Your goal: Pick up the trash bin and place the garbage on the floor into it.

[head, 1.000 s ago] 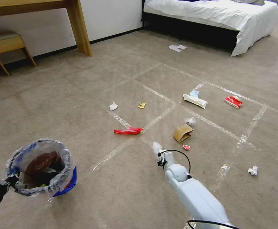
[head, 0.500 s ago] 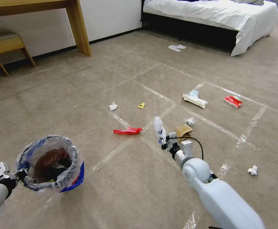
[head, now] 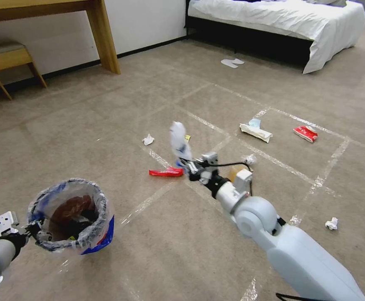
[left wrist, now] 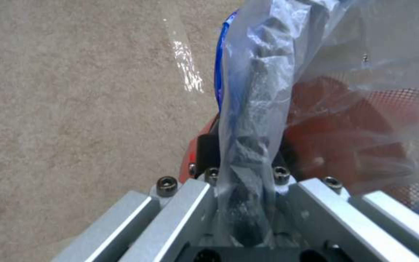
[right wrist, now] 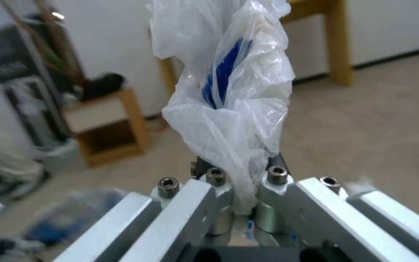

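The trash bin [head: 72, 215], a mesh basket lined with a crinkly clear bag, hangs low at the left. My left gripper [head: 28, 229] is shut on its rim; the left wrist view shows the gripper [left wrist: 243, 163] pinching the liner against the mesh wall [left wrist: 345, 134]. My right gripper [head: 188, 165] is raised mid-floor, shut on a white plastic wrapper [head: 178, 140] with blue marks [right wrist: 229, 94]. Garbage on the carpet: a red wrapper strip [head: 168, 172], tissues [head: 148, 139] [head: 332, 223], a white packet [head: 256, 131], a red-white packet [head: 306, 133], and a brown paper bag [head: 236, 170] partly behind the arm.
A wooden table leg [head: 103, 37] and a stool [head: 7, 58] stand by the far-left wall. A bed [head: 282, 25] with white covers fills the far right, white slippers [head: 232, 62] in front of it. Shiny tape lines cross the carpet.
My right arm has risen from the floor and swung left toward the bin, carrying the white wrapper. The bin has shifted slightly right.
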### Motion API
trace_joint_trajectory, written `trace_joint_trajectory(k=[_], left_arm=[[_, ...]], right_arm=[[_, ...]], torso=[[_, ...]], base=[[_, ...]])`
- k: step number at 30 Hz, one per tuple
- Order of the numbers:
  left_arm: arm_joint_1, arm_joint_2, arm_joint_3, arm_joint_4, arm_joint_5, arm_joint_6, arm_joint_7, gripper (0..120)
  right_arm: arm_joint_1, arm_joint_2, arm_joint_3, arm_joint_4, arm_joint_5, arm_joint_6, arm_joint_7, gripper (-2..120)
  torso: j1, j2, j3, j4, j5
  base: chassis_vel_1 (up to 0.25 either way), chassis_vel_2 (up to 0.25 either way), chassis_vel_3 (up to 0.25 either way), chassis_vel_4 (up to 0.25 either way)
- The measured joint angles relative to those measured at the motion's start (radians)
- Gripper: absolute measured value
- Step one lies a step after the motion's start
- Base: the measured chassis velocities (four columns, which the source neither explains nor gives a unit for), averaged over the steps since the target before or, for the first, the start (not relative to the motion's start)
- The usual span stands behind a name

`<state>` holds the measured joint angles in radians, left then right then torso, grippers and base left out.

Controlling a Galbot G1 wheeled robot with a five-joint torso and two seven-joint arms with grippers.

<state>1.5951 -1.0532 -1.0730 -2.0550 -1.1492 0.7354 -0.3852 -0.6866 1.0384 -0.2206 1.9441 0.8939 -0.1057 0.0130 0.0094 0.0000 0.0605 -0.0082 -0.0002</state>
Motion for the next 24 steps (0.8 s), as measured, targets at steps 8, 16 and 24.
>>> trace_joint_trajectory(k=[8, 16, 24], left_arm=[[0.0, 0.002, 0.006, 0.001, 0.014, 0.0, 0.008, 0], [0.002, 0.001, -0.003, 0.0, 0.021, 0.0, 0.012, 0], [0.0, 0.001, -0.005, -0.005, 0.023, 0.0, 0.013, 0]], right_arm=[[0.149, 0.132, -0.166, -0.053, 0.087, -0.016, 0.024, 0], [0.264, 0.247, -0.321, -0.111, 0.131, -0.059, 0.081, 0], [0.301, 0.289, -0.427, -0.144, 0.138, -0.099, 0.126, 0]], torso=[[0.0, 0.0, 0.0, 0.0, -0.0001], [0.0, 0.0, 0.0, 0.0003, -0.0002], [0.0, 0.0, 0.0, -0.0001, -0.0001]], base=[[0.0, 0.0, 0.0, 0.0], [0.0, 0.0, 0.0, 0.0], [0.0, 0.0, 0.0, 0.0]])
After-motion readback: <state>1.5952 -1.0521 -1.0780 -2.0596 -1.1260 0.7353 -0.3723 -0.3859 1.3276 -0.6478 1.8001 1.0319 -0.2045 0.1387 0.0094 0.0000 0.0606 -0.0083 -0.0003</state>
